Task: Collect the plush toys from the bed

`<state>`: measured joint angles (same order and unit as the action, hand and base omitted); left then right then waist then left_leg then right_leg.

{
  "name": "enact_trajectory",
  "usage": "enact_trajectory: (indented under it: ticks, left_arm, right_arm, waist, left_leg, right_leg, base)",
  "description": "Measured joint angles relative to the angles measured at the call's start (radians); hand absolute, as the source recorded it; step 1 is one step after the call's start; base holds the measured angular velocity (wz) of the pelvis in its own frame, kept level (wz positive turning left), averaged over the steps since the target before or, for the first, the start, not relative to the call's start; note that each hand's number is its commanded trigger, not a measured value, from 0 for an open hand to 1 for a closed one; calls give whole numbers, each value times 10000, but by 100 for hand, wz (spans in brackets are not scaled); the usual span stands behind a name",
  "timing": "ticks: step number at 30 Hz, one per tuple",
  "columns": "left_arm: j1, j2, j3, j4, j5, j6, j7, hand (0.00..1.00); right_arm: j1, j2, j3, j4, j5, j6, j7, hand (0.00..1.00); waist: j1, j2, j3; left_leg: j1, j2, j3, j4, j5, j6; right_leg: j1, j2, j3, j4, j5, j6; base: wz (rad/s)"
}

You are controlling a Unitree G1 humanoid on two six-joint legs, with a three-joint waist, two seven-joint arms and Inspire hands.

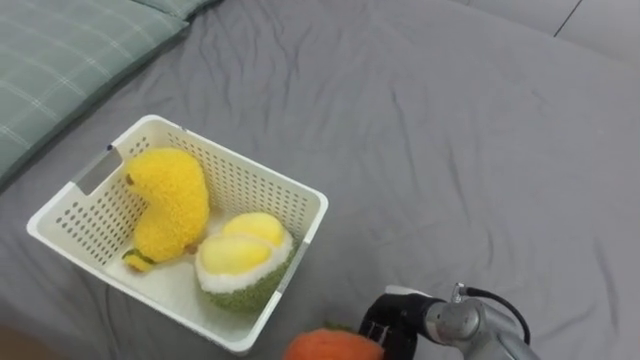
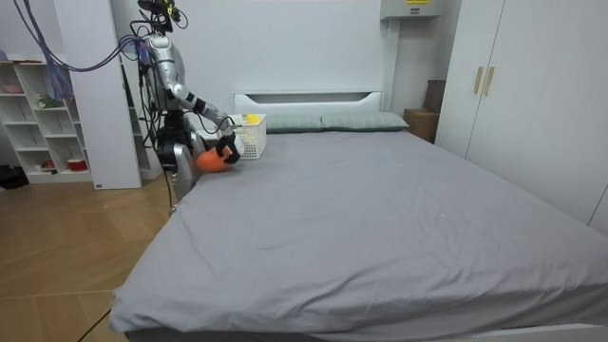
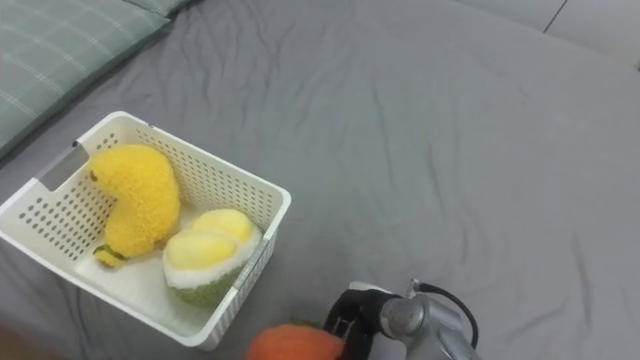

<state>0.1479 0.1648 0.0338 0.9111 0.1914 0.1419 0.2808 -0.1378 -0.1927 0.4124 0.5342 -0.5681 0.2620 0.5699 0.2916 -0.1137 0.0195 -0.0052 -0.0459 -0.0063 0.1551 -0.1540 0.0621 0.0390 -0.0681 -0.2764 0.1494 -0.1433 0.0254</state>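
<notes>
The right hand [image 1: 392,322] comes in low at the near edge, arm bent in from the right, dark fingers closing on the orange toy [image 1: 332,346]. Just left of it on the grey bed [image 1: 450,150] sits the white basket [image 1: 318,200], holding a yellow plush [image 1: 170,200] and a durian plush [image 1: 243,262]. A checked pillow [image 1: 60,70] lies at far left.
</notes>
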Motion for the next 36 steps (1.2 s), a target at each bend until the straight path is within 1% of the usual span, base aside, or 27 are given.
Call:
enact_trajectory:
  ticks: [2,7,8,13,17,18,21,24,26,28,30,31,33,35,36]
  left_arm:
    - [22,0,2,1,-1,0,0,0]
    - [24,1,3,3,-3,0,0,0]
    - [28,0,4,3,-2,0,0,0]
    - [37,-4,7,-82,1,0,-1,0]
    - [107,-4,6,-224,-2,-1,-6,0]
    - [173,-7,6,-278,-3,-1,-18,0]
    - [200,-14,6,-280,-3,-1,-82,0]
    - [198,-53,27,-281,-7,-1,-79,0]
    - [206,-76,41,-296,1,-1,-73,0]
    - [233,-78,65,-297,14,-4,-46,0]
    - [203,-57,129,-266,23,-30,-46,0]
    - [198,-47,164,-262,23,-48,-46,0]
    - [217,-15,377,-176,-2,-187,-46,0]
    - [212,21,435,-128,-26,-233,-41,0]
    - [252,17,440,-71,-28,-276,-41,0]
  right_arm:
    - [1,0,-2,1,26,-8,-14,100]
    - [5,30,-2,-6,45,-36,-24,100]
    - [5,38,-9,-52,32,-36,-24,100]
    - [13,34,-49,-316,-159,-46,-147,100]
    - [14,9,-85,-333,-248,-112,-230,100]
    - [14,9,-102,-334,-247,-115,-220,100]
    - [18,-13,-152,-334,-250,-114,-210,100]
    - [53,-22,-269,-390,-202,-115,-209,100]
    - [111,-28,-442,-435,-63,-116,-218,100]
    - [134,-123,-469,-653,239,-117,-221,100]
    - [182,-282,-598,-942,722,-220,-250,100]
    - [218,-302,-679,-1029,844,-224,-259,100]
    - [245,-321,-1063,-1223,1259,-299,-406,100]
    - [242,-338,-1389,-1251,1564,-470,-636,100]
    - [250,-357,-1587,-1330,1652,-502,-712,100]
  waist:
    - [0,35,19]
    - [-37,42,14]
    - [-94,38,10]
    - [-164,34,-6]
    - [-333,31,-63]
    - [-384,30,-91]
    - [-418,19,-119]
    - [-438,-7,-139]
    - [-387,-26,-151]
    - [-409,-42,-155]
    - [-409,-66,-164]
    - [-440,-80,-161]
    - [-475,-118,-82]
    - [-511,-172,-58]
    - [-533,-197,-68]
  left_leg:
    - [-7,0,-2,10,0,0]
    - [-22,-2,-11,33,0,0]
    - [-29,-6,-20,42,0,0]
    - [-28,-7,-35,70,0,0]
    - [-21,-16,-99,100,0,0]
    - [-8,-15,-97,99,0,0]
    - [23,-11,-69,99,0,0]
    - [48,-6,-30,96,0,0]
    - [103,5,41,50,-1,0]
    - [134,6,45,35,-1,0]
    - [193,10,62,7,0,0]
    - [212,9,62,0,0,0]
    - [354,7,59,-32,0,1]
    - [360,9,87,-29,-1,1]
    - [371,6,117,-30,-3,5]
  right_leg:
    - [1,0,0,0,0,0]
    - [-3,-1,-2,9,0,0]
    - [-1,-2,-1,10,0,0]
    - [22,0,15,11,0,0]
    - [79,-3,-13,10,0,0]
    - [91,-2,-8,9,0,0]
    - [111,-2,12,13,0,0]
    - [115,-2,38,15,3,-3]
    - [115,9,154,20,3,-3]
    - [125,9,167,24,3,-3]
    - [164,8,163,21,3,-3]
    - [181,9,165,17,3,-3]
    - [316,9,165,7,2,-1]
    - [312,6,170,9,3,0]
    - [312,1,174,18,4,2]
  base:
    - [0]
    - [0]
    - [0]
    - [0]
    - [5]
    - [0]
    - [-1]
    - [-4]
    - [-10]
    - [-6]
    - [0]
    - [0]
    - [0]
    - [-2]
    - [-5]
